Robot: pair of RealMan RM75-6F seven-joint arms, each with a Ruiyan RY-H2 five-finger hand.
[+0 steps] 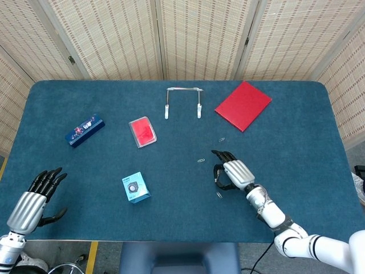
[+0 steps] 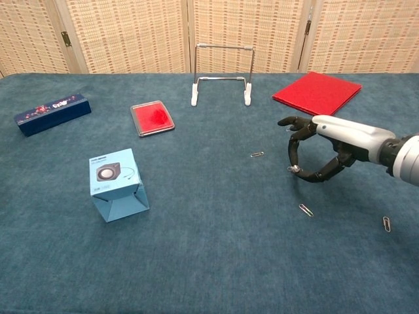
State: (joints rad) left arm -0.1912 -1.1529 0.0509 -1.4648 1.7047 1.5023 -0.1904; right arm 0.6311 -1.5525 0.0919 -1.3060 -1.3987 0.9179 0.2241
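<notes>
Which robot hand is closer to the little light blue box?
The left hand looks slightly closer. It hovers at the table's near left corner, left of the light blue box. The right hand is off to the box's right, among the paper clips.

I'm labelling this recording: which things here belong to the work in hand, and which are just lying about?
In hand: right hand, curled above the paper clips.
Lying about: red book, wire stand, red case, dark blue box, light blue box; left hand, apart at the table edge.
</notes>
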